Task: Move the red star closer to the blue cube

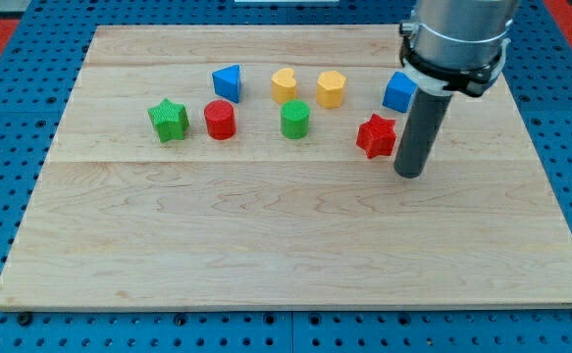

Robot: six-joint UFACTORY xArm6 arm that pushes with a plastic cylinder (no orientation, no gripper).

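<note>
**Tip sits to the right of the red star, not below it**

The red star [376, 135] lies in the right half of the frame, a little above centre, on the wooden surface [266, 245]. The blue cube [399, 92] is just above it and slightly to the right, near but apart, partly hidden behind the arm's housing.

My tip [410, 174] rests on the surface just right of the star and a little lower in the frame, close beside it; whether they touch I cannot tell. There is no pincer on this rig, only the bare rod, so nothing is grasped or released.

This is what the move turns on: the star has to travel toward the upper right of the frame, yet the tip stands on the star's right flank. A push from here would likely drive the star leftward, away from the cube. In my judgement the tip should first pass round to the star's lower-left side, then push up toward the cube.
</note>
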